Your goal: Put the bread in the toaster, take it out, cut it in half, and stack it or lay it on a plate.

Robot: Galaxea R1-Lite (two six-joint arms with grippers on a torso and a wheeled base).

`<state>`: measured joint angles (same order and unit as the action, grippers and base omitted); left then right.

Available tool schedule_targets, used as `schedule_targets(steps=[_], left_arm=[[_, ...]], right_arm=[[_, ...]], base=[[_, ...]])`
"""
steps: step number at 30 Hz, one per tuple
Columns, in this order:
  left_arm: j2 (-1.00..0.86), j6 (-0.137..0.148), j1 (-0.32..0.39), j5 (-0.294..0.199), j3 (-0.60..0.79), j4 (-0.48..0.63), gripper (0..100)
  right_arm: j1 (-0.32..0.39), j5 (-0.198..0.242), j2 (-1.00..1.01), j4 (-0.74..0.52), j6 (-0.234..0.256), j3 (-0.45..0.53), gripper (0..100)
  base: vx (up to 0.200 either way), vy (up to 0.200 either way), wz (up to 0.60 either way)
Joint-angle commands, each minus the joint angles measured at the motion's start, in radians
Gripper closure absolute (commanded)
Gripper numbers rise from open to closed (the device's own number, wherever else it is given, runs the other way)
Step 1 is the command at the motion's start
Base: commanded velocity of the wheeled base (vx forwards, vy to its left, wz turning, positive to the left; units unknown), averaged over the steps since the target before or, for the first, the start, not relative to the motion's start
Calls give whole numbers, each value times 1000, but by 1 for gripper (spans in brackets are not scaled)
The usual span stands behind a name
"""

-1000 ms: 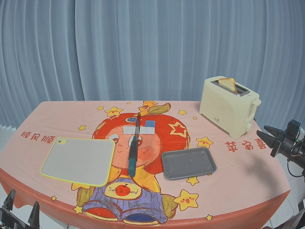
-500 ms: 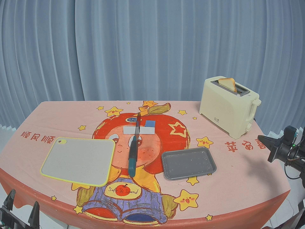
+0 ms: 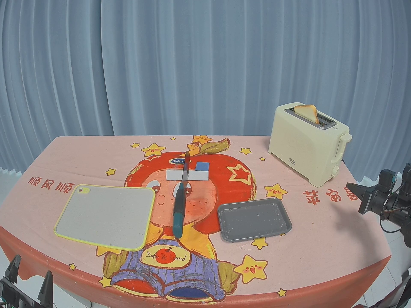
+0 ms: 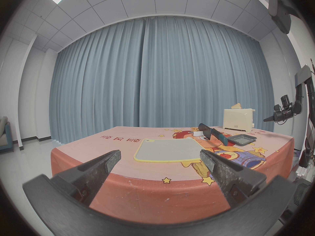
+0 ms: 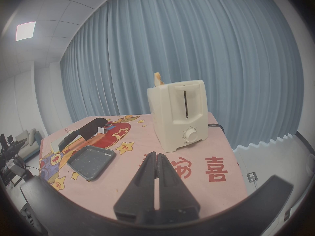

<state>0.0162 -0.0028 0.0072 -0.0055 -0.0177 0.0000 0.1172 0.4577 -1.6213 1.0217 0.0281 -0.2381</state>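
The right pincer, fingers pressed together on nothing, hangs just inside the right edge of the table, near the lever end of the toaster but apart from it. The bread pokes up from the toaster's slot, so loading looks done. Lifting it out, halving it and plating it are left. The left pincer gapes wide off the near left corner. The cutting board, knife and grey tray lie untouched.
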Motion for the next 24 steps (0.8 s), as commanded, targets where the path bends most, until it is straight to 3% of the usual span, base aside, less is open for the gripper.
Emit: schedule_targets(steps=[1, 9, 16, 24], left_arm=[[-16, 0, 0, 1, 18, 0, 0], [-16, 0, 0, 1, 18, 0, 0], [-16, 0, 0, -1, 18, 0, 0], [-16, 0, 0, -1, 18, 0, 0]], right_arm=[[22, -1, -65, 1, 0, -9, 100], [33, -14, -140, 0, 1, -17, 100], [5, -128, -207, 1, 24, -43, 100], [-27, -157, -218, 1, 58, -55, 100]], base=[[0, 0, 0], [0, 0, 0], [0, 0, 0], [0, 0, 0]])
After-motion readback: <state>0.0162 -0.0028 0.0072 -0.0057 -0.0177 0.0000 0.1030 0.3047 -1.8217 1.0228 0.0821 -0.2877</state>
